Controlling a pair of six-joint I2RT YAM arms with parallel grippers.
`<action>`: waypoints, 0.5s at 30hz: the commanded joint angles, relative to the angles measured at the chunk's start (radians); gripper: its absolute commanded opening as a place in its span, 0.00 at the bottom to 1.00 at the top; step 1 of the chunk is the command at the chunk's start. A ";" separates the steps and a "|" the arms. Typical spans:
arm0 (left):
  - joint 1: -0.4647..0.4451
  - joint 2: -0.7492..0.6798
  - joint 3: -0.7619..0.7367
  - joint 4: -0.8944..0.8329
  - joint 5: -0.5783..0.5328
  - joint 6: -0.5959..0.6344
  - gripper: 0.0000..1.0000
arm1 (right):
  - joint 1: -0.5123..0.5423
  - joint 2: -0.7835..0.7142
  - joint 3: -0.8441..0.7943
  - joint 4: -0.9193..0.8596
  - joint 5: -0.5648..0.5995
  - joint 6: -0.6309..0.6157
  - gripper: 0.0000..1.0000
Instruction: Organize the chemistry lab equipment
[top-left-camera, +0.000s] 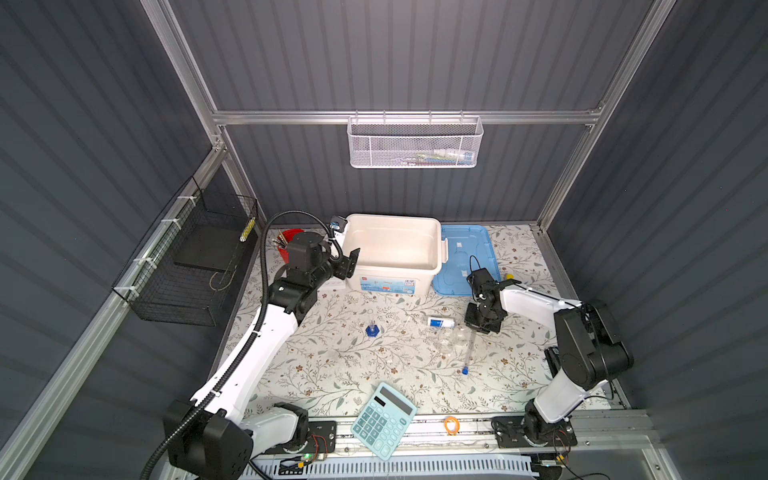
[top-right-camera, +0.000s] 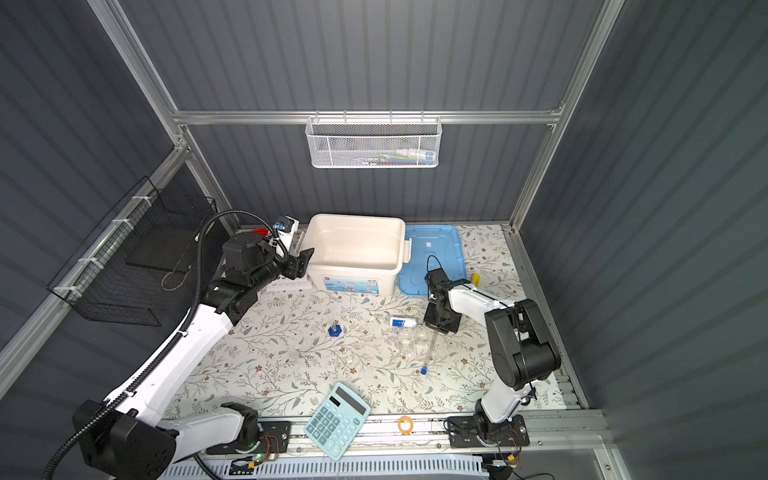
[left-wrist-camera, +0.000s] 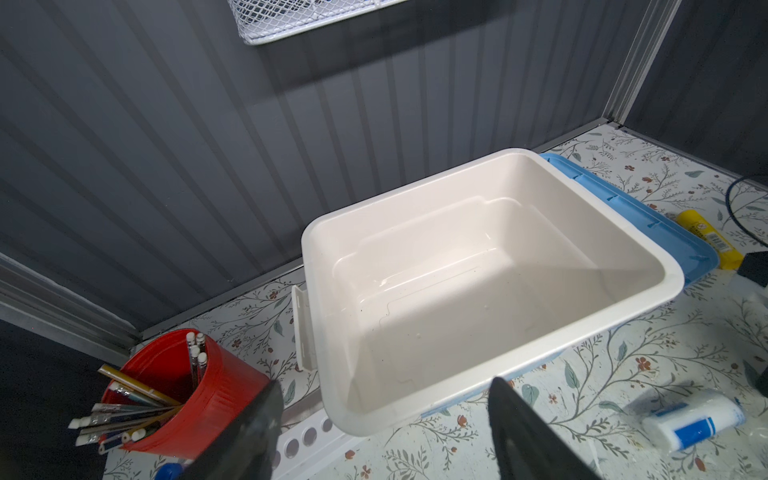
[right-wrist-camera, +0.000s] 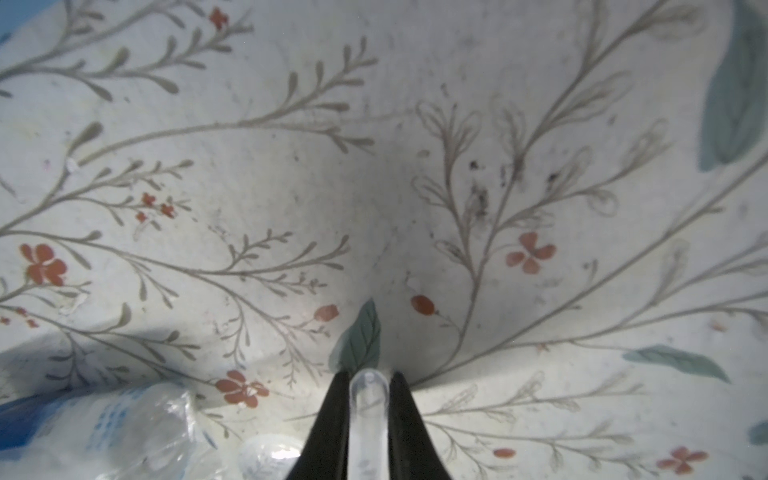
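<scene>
Far left, against the back wall, I see the red cup (top-left-camera: 289, 237) of pens. My left gripper (top-left-camera: 352, 258) hangs just beside the left wall of the white bin (top-left-camera: 392, 216). Its fingers are spread wide with nothing between them, and in the left wrist view they frame the bin's near rim.

In front of the bin, on the floral surface (top-left-camera: 332, 365), the slim cylinder (top-left-camera: 372, 328) stands upright on its blue hexagonal foot. The teal calculator (top-left-camera: 384, 419) lies askew at the front edge.

Further right, the blue-white labelled beaker (top-left-camera: 439, 321) lies on its side, with clear flasks (top-left-camera: 448, 344) just in front of it. Just beside them a test tube (top-left-camera: 468, 353) lies flat, its blue cap toward the front edge.

My right gripper (top-left-camera: 478, 330) points straight down at the tube's far end. In the right wrist view both fingers (right-wrist-camera: 328, 424) press against the sides of its rounded clear tip — closed on it. Behind that gripper, the blue lid (top-left-camera: 465, 253) lies flat beside the bin's right wall.
</scene>
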 joint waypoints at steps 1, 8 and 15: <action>-0.005 -0.021 0.006 -0.011 0.001 0.014 0.77 | -0.016 -0.038 0.000 -0.059 0.049 -0.027 0.16; -0.005 -0.019 0.006 -0.009 0.003 0.013 0.77 | -0.051 -0.082 0.019 -0.096 0.094 -0.120 0.15; -0.005 -0.016 0.008 -0.010 0.008 0.012 0.77 | -0.125 -0.095 0.043 -0.116 0.114 -0.170 0.15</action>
